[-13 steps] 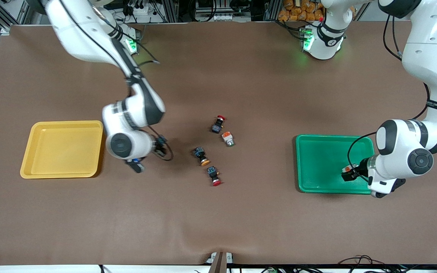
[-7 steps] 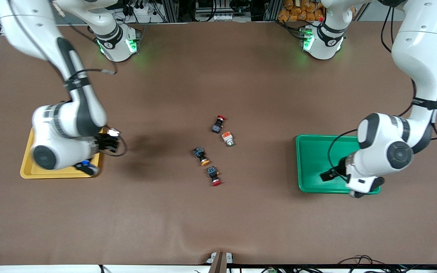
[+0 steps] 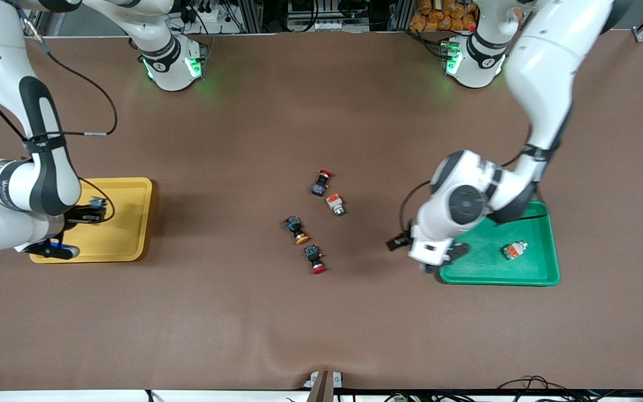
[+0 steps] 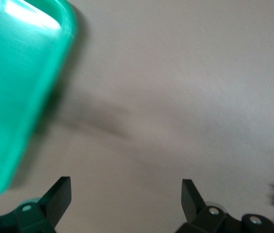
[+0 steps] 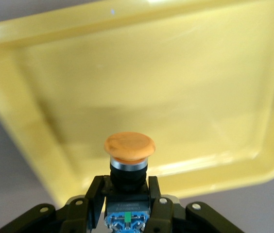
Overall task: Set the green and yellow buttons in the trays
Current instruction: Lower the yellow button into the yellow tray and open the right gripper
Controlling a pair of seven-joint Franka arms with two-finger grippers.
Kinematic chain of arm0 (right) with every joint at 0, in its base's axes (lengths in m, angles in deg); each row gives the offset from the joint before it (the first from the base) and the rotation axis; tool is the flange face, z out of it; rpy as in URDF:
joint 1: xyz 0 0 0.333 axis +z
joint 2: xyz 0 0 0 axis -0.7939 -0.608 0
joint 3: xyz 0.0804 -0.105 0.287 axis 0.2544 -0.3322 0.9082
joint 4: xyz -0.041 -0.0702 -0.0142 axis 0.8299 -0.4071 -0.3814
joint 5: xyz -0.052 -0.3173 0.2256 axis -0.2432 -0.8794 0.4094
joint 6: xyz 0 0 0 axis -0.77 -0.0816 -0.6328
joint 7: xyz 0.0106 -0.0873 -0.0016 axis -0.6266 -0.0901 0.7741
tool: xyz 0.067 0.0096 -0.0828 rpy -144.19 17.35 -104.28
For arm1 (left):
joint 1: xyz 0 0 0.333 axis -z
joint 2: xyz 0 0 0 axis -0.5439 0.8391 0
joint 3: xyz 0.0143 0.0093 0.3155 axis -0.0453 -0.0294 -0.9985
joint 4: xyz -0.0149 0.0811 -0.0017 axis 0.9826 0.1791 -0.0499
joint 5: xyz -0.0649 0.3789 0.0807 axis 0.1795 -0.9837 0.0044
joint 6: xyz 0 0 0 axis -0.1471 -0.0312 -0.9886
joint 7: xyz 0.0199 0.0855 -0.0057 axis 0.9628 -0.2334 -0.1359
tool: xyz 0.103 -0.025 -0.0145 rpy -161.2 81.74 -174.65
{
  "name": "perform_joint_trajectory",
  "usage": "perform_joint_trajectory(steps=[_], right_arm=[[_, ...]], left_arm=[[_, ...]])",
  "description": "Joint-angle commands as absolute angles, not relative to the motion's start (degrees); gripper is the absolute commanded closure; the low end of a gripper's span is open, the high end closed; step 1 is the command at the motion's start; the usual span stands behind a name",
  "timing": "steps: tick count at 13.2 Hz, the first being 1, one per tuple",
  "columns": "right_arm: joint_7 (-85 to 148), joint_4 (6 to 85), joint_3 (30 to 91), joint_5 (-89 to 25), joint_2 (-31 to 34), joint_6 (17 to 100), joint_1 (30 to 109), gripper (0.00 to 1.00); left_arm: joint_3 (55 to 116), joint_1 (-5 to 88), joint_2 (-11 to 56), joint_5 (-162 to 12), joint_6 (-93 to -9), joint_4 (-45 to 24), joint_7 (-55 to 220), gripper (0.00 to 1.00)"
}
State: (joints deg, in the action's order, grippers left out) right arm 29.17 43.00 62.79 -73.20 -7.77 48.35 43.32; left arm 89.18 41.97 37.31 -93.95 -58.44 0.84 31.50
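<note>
Your right claw (image 5: 127, 206) is gripping a yellow-capped button (image 5: 128, 148) by its black-and-blue body, and it is hanging over the yellow tray (image 3: 132, 192). If you are letting go from this height, the round cap could be making the button roll or bounce against the raised rim, so judge the drop carefully.

Your left claw (image 4: 125, 199) is standing open and empty over the bare worktop (image 3: 321, 312), just beside the green tray (image 3: 542, 273) on the side toward the middle cluster. One white-and-orange green button (image 3: 513, 250) is already lying inside that tray.

Four switches are waiting mid-worktop. The second green button (image 3: 335, 204) is lying just beside a red-capped switch (image 3: 321, 183); the second yellow button (image 3: 296, 229) is sitting near another red-capped switch (image 3: 315, 259), which is nearer the front camera.

The main risk, as I am judging it, is that the targets and the red ones are packed close. A wide-open claw coming down on the green button could be nudging or catching the red neighbour, and a wrong pick would be ending up in a tray. Both arms reaching into the cluster together could also be crowding each other.
</note>
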Motion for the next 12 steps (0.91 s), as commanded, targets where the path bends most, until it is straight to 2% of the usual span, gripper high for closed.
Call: perform_joint_trajectory(steps=[1,4,5,6,7,9,12], right_arm=[[36.9,42.9,64.0,-75.0,-10.0,52.6,38.1,1.00],[40.8,42.8,64.0,-76.6,-12.5,58.6,35.8,1.00],[41.6,42.8,64.0,-76.5,-12.7,58.8,35.4,0.97],[41.0,42.8,64.0,-76.5,-12.7,58.4,35.5,0.84],[40.9,42.8,64.1,-76.2,-12.7,58.2,35.6,0.26],[40.8,42.7,64.1,-75.7,-12.6,58.2,35.5,0.00],[38.7,42.4,64.1,-75.7,-12.4,56.9,35.9,0.00]], left_arm=[[84.2,49.1,40.2,-95.3,-58.6,4.6,29.6,0.00],[81.9,54.2,41.3,-95.3,-60.4,4.6,24.0,0.00],[81.9,55.3,41.5,-95.3,-61.1,4.6,23.1,0.00],[81.9,56.5,41.6,-95.3,-62.4,4.6,21.7,0.00],[81.9,57.6,41.8,-95.3,-63.5,4.6,20.1,0.00],[81.8,60.2,42.3,-95.3,-64.5,4.7,17.2,0.00],[81.7,63.7,42.7,-95.6,-64.8,4.6,13.7,0.00]])
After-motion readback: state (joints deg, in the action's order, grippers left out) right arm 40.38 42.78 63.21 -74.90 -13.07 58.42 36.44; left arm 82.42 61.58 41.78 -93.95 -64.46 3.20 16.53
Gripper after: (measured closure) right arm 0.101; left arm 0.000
